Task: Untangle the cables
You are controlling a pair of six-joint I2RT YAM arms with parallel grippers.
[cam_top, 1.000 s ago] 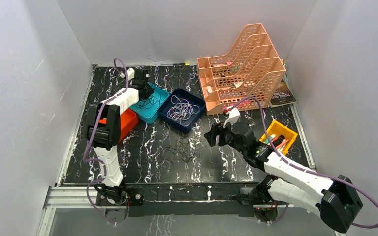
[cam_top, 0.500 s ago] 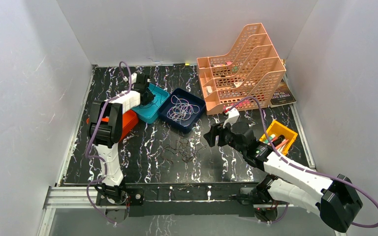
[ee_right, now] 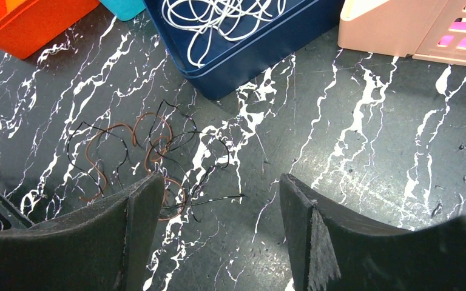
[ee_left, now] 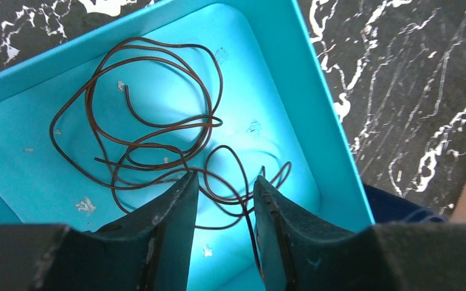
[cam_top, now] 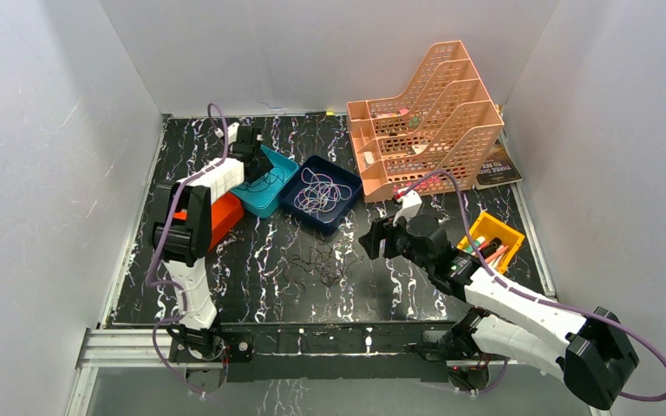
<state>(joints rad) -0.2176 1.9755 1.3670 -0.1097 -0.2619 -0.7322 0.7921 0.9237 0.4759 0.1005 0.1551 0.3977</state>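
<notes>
A brown cable (ee_left: 158,125) lies in loose loops in the teal tray (ee_left: 315,109). My left gripper (ee_left: 224,182) hangs open just over it, and one brown strand runs up between the fingers along the right one. In the top view the left gripper (cam_top: 256,163) is over the teal tray (cam_top: 264,201). Whitish cables (cam_top: 321,191) fill the navy tray (cam_top: 308,217). A tangle of black and brown cables (ee_right: 151,142) lies on the table, also seen from above (cam_top: 321,260). My right gripper (ee_right: 218,200) is open and empty, above the table just right of that tangle.
An orange bin (cam_top: 217,217) stands left of the teal tray. A peach file rack (cam_top: 425,113) stands at the back right, with a book (cam_top: 496,169) beside it. A yellow bin (cam_top: 490,236) with small items sits by my right arm. White walls enclose the table.
My left wrist shifted slightly to the front and right, then partly back again, over the teal tray. The right arm and the tangle have not moved.
</notes>
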